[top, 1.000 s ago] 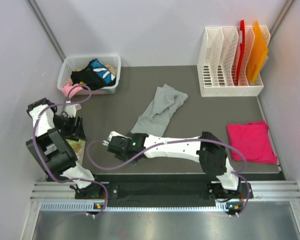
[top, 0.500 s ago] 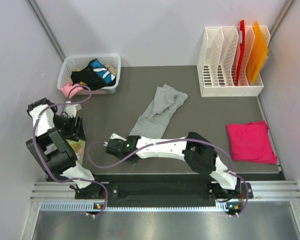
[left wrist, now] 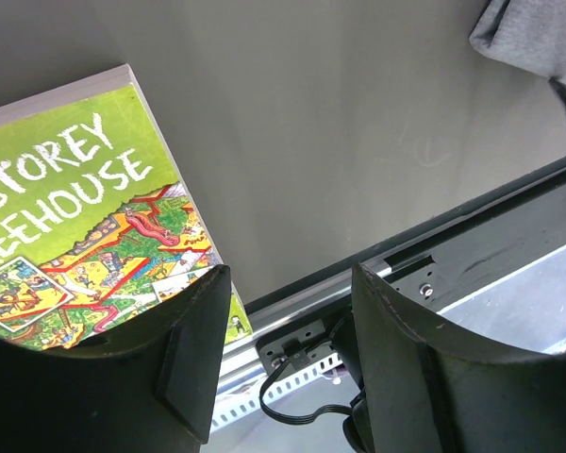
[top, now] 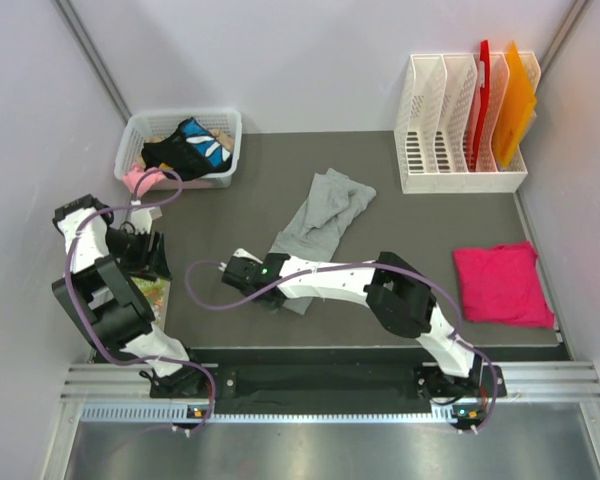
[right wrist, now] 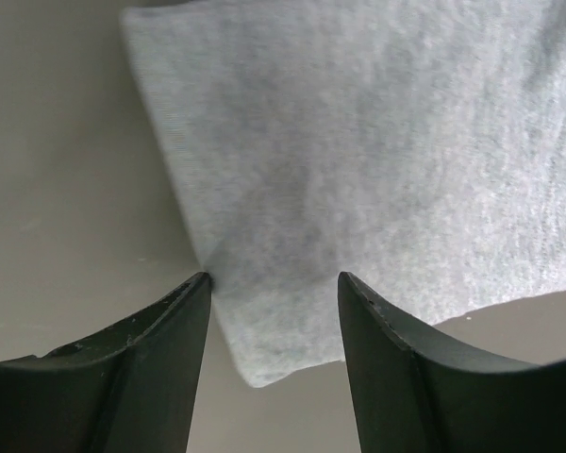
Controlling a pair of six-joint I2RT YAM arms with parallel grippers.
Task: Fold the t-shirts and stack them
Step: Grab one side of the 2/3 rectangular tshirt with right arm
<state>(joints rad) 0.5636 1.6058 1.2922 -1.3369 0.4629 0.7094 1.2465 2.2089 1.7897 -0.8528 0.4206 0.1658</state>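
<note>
Right tool (right wrist: 274,283) is down on the near corner of the grey t-shirt (top: 320,220), fingers (right wrist: 151,359) apart and straddling the hem, nothing pinched yet. The shirt lies crumpled in a long diagonal strip mid tabletop (top: 230,210), so my guess is it wants that corner to drag the shirt flat before folding. Pink t-shirt (top: 500,283) is already folded and sits at the right edge, well apart, likely the base of the stack. Left tool (left wrist: 291,274) hangs parked over a picture book (left wrist: 75,217) on the left, fingers apart and empty, clear of the reach
</note>
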